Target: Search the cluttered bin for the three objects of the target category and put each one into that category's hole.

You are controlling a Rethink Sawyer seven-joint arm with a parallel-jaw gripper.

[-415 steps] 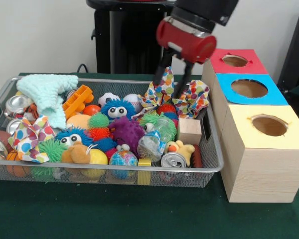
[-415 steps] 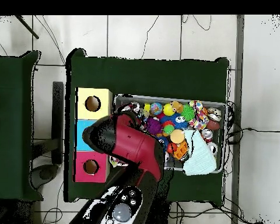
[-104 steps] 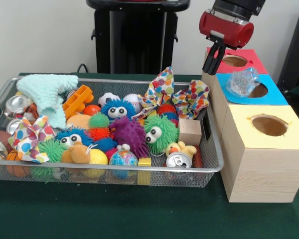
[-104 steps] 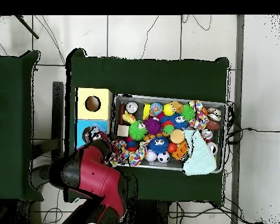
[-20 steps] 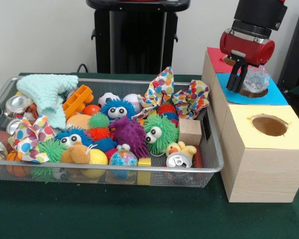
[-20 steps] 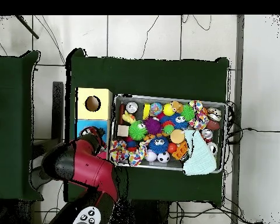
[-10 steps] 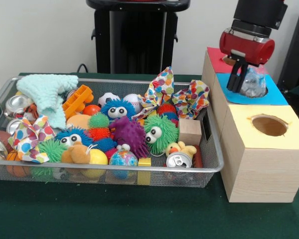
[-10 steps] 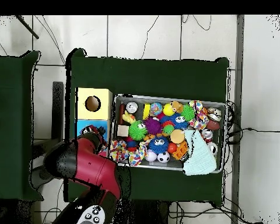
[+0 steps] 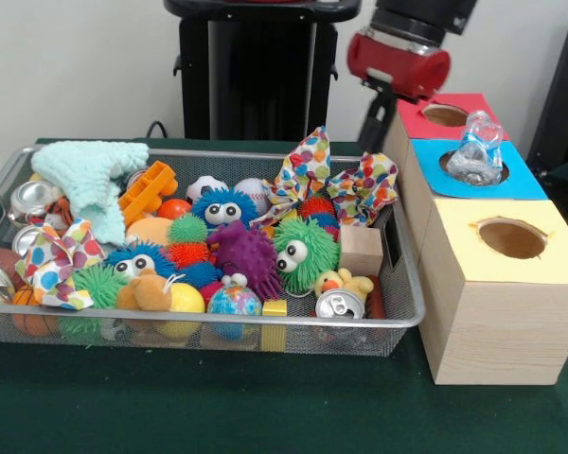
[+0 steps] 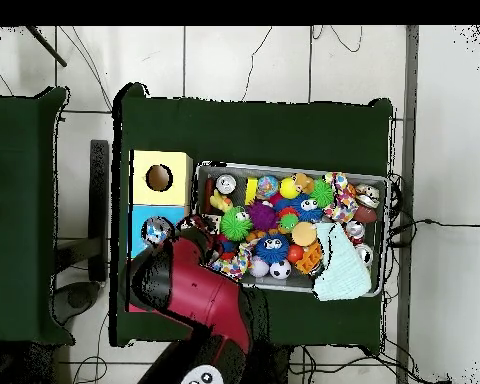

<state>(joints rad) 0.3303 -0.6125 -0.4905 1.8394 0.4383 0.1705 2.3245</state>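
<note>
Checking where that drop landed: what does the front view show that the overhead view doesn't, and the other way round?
Front view only: the red-topped box's hole, unobstructed, with nothing showing in it. Overhead view only: the arm covering the red-topped box and the bin's lower-left corner. Both: the plastic bottle resting in the blue-topped box's hole, not the red one.

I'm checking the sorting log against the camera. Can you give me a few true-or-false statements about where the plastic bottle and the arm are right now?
1. The crumpled plastic bottle sits in the blue-topped box's hole. True.
2. The red-topped box's hole holds a bottle. False: it looks empty.
3. The gripper holds the bottle. False: it is off to the side, apart from it.
4. A silver can lies near the bin's front rim. True.
</note>
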